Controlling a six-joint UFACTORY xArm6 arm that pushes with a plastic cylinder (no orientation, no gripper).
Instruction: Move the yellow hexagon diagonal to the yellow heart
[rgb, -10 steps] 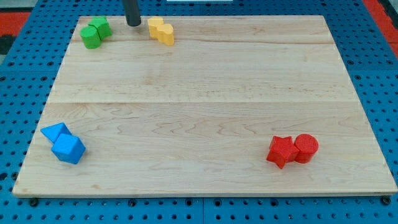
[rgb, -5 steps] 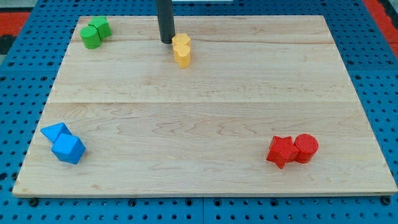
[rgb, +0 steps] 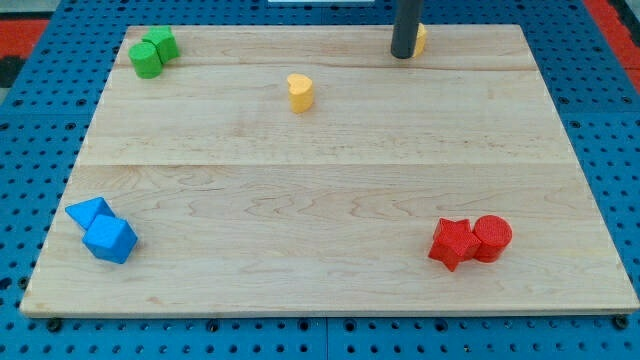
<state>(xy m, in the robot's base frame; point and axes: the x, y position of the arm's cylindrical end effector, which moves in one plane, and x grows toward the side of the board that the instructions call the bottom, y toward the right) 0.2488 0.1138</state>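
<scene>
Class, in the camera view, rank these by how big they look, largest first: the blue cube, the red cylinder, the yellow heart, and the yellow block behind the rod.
1. blue cube
2. red cylinder; both sit nearest the camera, which may flatter them
3. yellow heart
4. yellow block: only a sliver shows behind my tip, so its true size is unsure

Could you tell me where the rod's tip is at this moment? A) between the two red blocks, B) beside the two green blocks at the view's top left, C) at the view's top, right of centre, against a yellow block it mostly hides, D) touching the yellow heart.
C: my tip sits at the view's top against the yellow hexagon, well to the right of the yellow heart.
</scene>
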